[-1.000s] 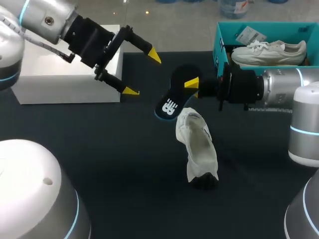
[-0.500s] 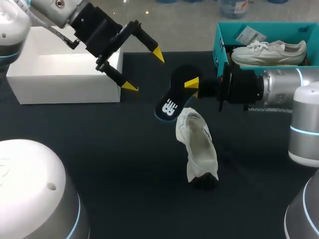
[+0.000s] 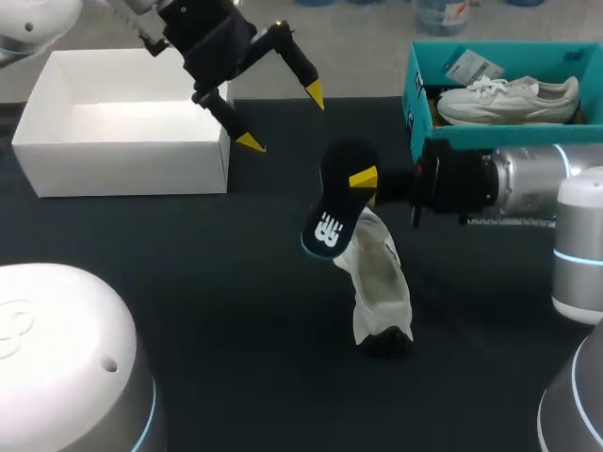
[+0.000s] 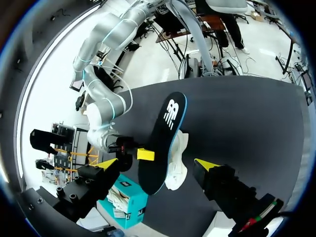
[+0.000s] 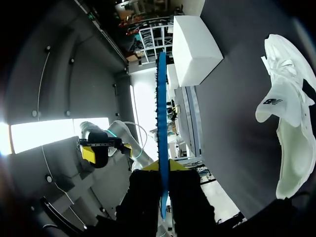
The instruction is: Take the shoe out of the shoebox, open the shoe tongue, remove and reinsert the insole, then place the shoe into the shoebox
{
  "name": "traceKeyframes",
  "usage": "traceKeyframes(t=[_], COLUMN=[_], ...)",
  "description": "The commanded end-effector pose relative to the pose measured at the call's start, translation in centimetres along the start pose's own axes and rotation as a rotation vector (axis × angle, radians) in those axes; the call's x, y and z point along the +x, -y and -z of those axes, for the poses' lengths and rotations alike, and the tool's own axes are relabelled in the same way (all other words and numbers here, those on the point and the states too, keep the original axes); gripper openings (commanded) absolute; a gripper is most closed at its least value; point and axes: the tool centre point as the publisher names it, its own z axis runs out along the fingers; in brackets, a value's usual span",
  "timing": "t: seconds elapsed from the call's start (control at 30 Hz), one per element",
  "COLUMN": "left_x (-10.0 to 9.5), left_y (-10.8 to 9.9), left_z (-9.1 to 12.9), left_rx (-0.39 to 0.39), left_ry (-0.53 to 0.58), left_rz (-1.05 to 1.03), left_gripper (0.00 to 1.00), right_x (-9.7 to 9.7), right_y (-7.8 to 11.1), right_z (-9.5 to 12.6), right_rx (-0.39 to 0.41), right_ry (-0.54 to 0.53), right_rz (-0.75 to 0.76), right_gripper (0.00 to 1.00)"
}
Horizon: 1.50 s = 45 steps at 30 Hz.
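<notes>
right hand (image 3: pixel 366 179) is pinching the dark insole (image 3: pixel 336 193) between both fingers, holding it tilted in the air just over the far end of the white shoe (image 3: pixel 377 278), and that shoe sits out on the black table (image 3: pixel 188 282). left hand (image 3: pixel 283 119) hangs well beyond the shoe with its fingers spread wide and nothing in them, near the white box (image 3: pixel 113 141). past the shoe on the right arm's side, the teal shoebox (image 3: pixel 419 85) holds a second shoe (image 3: pixel 509 99).
</notes>
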Motion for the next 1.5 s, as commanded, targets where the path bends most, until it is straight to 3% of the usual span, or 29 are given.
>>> traceKeyframes(t=[0.03,0.33,0.9,1.17,1.37,1.5], left_x=[-1.6,-2.2,-2.2,-1.8,-1.7,-1.3], left_y=[-0.9,-1.2,-1.2,-1.1,-1.1,-1.1], left_z=[-0.8,-1.7,-1.7,-2.2,-2.1,-1.1], left_rx=[-0.006,-0.045,-0.045,-0.127,-0.124,-0.115], left_ry=[-0.136,-0.197,-0.197,-0.267,-0.247,-0.094], left_rz=[-0.01,-0.045,-0.045,-0.145,-0.137,-0.07], left_gripper=[1.0,1.0,1.0,1.0,1.0,1.0], right_x=[-0.2,-0.8,-0.8,-0.8,-0.8,-0.8], right_y=[0.5,0.8,0.8,0.8,0.8,0.8], right_z=[0.0,-0.2,-0.2,-0.2,-0.2,-0.2], right_rx=[-0.005,-0.021,-0.021,-0.021,-0.021,-0.021], right_ry=[0.032,0.067,0.067,0.067,0.067,0.067], right_rz=[-0.02,-0.058,-0.058,-0.058,-0.058,-0.058], right_gripper=[0.0,0.0,0.0,0.0,0.0,0.0])
